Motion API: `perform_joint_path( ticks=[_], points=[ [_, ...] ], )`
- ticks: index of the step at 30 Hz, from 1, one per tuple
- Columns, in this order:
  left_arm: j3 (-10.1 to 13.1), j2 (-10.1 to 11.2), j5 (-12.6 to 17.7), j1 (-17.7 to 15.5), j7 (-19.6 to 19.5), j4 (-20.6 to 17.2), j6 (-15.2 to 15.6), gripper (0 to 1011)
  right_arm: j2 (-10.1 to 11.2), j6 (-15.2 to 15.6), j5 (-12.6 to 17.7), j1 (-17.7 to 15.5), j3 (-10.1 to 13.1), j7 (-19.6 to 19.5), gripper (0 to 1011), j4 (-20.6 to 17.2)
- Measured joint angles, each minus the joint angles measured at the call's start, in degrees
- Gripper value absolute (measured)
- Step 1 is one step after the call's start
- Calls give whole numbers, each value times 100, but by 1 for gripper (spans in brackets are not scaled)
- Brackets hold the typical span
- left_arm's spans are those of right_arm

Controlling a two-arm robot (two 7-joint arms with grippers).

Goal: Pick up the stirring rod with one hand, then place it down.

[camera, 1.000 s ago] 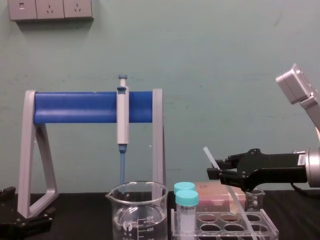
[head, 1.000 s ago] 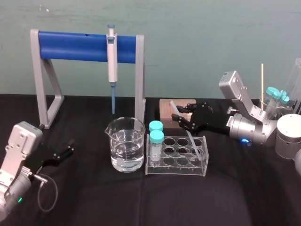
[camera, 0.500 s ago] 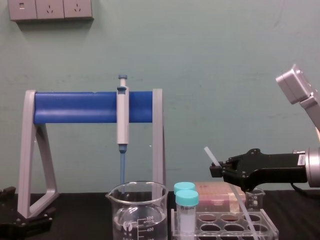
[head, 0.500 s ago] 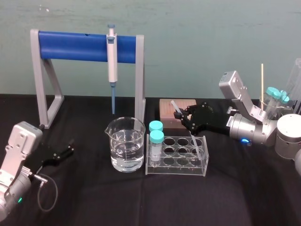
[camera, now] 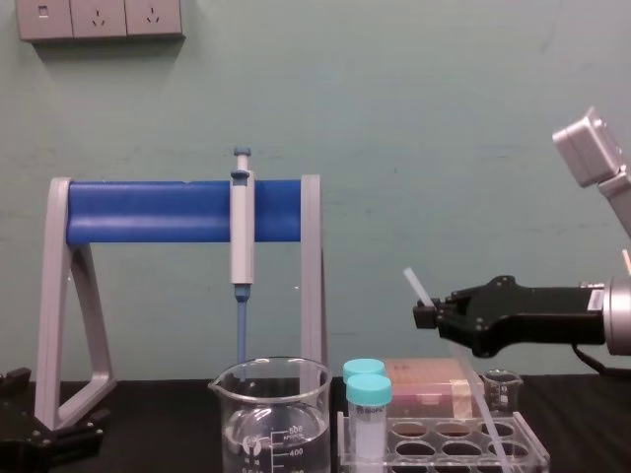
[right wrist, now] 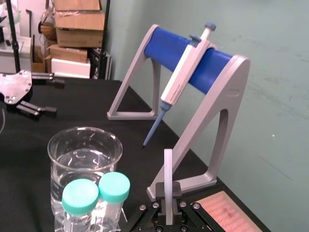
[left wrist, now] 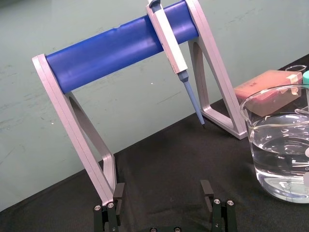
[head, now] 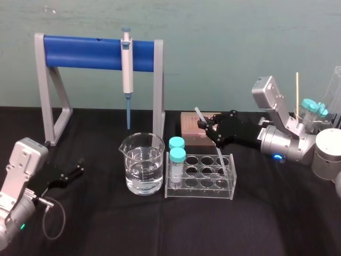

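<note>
Right gripper (head: 205, 126), black, two-fingered, is clamped narrow on the thin translucent white stirring rod (head: 218, 154) near its upper end, above the back edge of the clear acrylic tube rack (head: 198, 188). The rod (camera: 474, 394) hangs tilted, top end leaning toward the robot's left, lower end down at the rack's right-hand wells; cannot tell if it touches the rack. The pink-brown block (head: 191, 128) sits just behind and under the gripper. Two teal-capped tubes (head: 177, 154) stand at the rack's left end, apart from the rod. The glass beaker of water (head: 141, 170) is just beside the rack on the left. Bare black tabletop (head: 277, 213) lies right of and in front of the rack. The grey-white pipette (head: 127, 69) hangs on the grey stand with blue bar (head: 85, 52), well apart. Left gripper (head: 80, 168) is parked at the table's left, fingers wide. Compared with half a second ago, the right gripper sits higher and the rod has come up with it.
</note>
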Motion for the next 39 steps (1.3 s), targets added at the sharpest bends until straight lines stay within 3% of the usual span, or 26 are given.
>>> perform_joint_path(
  ticks=[11,24,32,39],
  points=[
    [0,0,0,0,0,0,0,1000,228,280,323,-353,278,-294,71,-990],
    [0,0,0,0,0,0,0,1000,397,245,720,-693,605,-608,71,-1836],
    [0,0,0,0,0,0,0,1000,392,-30,786,-1219,942,-1315,71,-2392],
    [0,0,0,0,0,0,0,1000,330,9,648,-1758,1217,-1993,71,-2939]
  ],
)
